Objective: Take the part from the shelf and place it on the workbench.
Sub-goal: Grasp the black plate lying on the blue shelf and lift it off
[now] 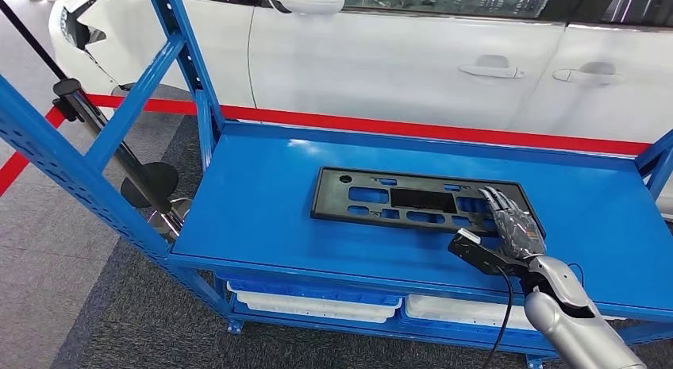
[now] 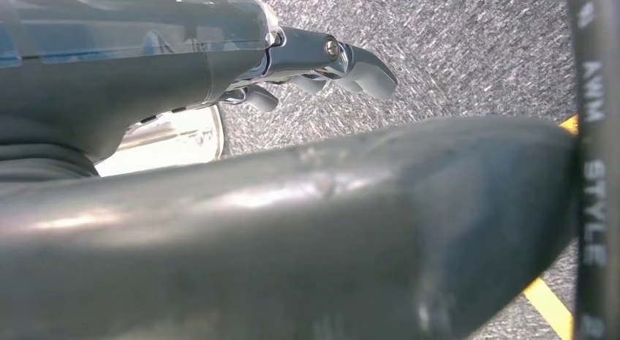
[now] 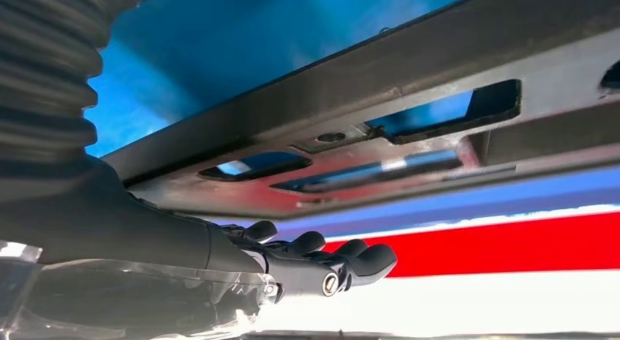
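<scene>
The black slotted panel [image 1: 413,201] lies flat on the blue shelf [image 1: 270,202]. The right hand [image 1: 516,226] hovers just above the panel's right end, fingers stretched flat and gripping nothing. The left hand [image 2: 322,66] hangs over grey carpet [image 2: 468,55], fingers loosely apart, holding nothing

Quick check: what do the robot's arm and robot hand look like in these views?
Right arm: silver shell, with a black camera module at the wrist and a thin black cable hanging from it. Right robot hand: dark fingers with metallic parts. Left robot hand: grey fingers, metal screw heads, glossy dark cover.
</scene>
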Controlling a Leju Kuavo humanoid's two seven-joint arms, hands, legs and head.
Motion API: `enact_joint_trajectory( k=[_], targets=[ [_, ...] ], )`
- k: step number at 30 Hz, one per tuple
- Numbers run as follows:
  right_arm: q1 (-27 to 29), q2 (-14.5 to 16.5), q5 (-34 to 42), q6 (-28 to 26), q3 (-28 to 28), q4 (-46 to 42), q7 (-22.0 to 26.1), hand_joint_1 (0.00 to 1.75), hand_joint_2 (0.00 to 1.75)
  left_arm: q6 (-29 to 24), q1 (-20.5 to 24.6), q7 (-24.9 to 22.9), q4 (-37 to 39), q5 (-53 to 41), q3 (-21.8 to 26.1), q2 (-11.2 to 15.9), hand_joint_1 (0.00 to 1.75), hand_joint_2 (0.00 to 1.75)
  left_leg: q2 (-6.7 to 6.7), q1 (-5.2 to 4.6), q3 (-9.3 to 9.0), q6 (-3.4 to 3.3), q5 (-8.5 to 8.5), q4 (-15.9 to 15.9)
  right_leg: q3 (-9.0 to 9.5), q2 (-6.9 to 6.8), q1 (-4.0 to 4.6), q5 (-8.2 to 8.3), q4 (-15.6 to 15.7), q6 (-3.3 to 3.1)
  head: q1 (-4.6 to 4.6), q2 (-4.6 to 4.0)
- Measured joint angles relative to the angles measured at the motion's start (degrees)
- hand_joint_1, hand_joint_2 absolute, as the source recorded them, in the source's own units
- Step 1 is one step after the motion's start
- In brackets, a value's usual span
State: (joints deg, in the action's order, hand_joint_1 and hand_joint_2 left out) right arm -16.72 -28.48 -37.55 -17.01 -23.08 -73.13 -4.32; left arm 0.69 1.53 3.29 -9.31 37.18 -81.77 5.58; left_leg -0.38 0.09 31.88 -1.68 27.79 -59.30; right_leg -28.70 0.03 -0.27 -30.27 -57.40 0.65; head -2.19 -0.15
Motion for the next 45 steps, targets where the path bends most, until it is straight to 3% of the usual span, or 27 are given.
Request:
enact_joint_trajectory(
  k=[8,14,28,45],
  targets=[
    [-0.1,0.2,-2.1,-3.6,0.0,0.9,-0.3,0.0,1.75,0.0,0.0,0.0,0.0,0.5,0.0,0.0,0.0,0.0,0.0,0.0,-0.06,0.0,0.0,0.0,0.08,0.0,0.0,0.0,0.0,0.0,0.0,0.0],
    [-0.1,2.1,-6.5,-7.1,0.0,1.2,0.2,0.0,1.75,0.0,0.0,-0.5,0.0,1.1,0.0,0.0,0.0,0.0,0.0,0.0,-0.06,0.0,0.0,0.0,0.08,-0.01,0.01,0.0,0.0,0.0,0.0,0.0],
    [-0.5,4.1,-7.8,-7.5,0.0,1.4,0.5,0.0,1.75,0.2,0.0,-0.4,0.0,1.2,0.0,0.0,0.0,0.0,-0.01,0.0,-0.04,0.01,-0.01,0.0,0.07,-0.01,0.01,0.0,0.0,0.0,0.0,0.0],
    [-6.2,6.7,-8.9,-7.6,-0.9,8.7,0.9,0.0,1.75,1.2,0.2,-0.4,0.0,1.9,0.0,0.6,0.0,0.0,-0.01,0.0,-0.04,0.02,-0.02,0.0,0.07,-0.01,0.0,0.0,0.0,0.0,0.0,0.0]
  ],
)
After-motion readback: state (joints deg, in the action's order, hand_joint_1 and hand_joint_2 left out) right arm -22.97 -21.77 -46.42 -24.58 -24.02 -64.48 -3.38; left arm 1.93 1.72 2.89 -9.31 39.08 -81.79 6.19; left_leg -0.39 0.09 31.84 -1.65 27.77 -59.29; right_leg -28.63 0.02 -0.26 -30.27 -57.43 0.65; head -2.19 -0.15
